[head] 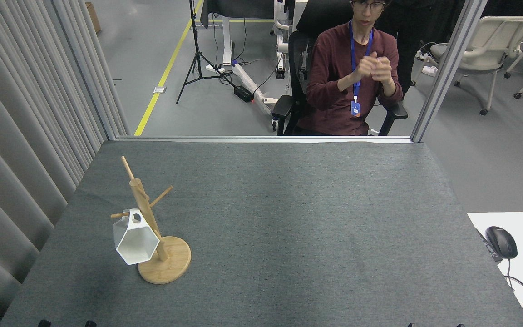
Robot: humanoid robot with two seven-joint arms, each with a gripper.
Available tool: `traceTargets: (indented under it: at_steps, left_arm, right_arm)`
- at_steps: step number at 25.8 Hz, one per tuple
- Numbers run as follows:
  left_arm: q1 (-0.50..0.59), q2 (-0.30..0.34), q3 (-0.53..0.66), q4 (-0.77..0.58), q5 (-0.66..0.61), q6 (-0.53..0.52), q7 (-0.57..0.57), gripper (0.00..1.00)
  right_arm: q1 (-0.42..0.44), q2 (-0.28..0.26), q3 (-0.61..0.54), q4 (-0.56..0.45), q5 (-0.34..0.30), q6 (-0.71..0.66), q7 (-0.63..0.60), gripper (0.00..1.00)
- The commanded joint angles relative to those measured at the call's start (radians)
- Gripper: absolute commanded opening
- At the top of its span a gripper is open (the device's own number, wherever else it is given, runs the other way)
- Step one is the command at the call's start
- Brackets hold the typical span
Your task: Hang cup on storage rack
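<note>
The white faceted cup [134, 240] hangs from the left peg of the wooden storage rack [167, 267], its handle tab with the round hole up against the pole and its hexagonal rim facing down toward me. The rack stands at the near left of the table. Only the two dark fingertips of my left gripper [64, 324] show at the bottom edge, set apart, well below the cup and not touching it. My right gripper [434, 325] shows the same way at the bottom right, tips apart with nothing between them.
A grey felt table [288, 227] fills the view. Grey curtains [21, 136] stand along the left side. A person [347, 77] sits in a chair beyond the far edge. A white desk with a mouse [501, 241] is at the right.
</note>
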Motion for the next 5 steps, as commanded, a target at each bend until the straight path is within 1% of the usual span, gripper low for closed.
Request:
traceTargets:
  at_steps: [1, 3, 5]
  left_arm:
    - [0.003, -0.002, -0.001, -0.01, -0.004, 0.051, -0.012, 0.99]
    - [0.003, -0.001, -0.003, -0.01, -0.037, 0.089, -0.012, 0.99]
    - [0.003, -0.001, -0.004, -0.01, -0.043, 0.085, -0.012, 0.99]
  right_arm:
    - [0.008, 0.003, -0.015, -0.011, 0.003, -0.003, -0.001, 0.98]
    - [0.006, 0.0, -0.012, -0.012, 0.004, -0.012, -0.001, 0.98]
    - [0.006, 0.0, -0.01, -0.014, 0.006, -0.014, -0.002, 0.98]
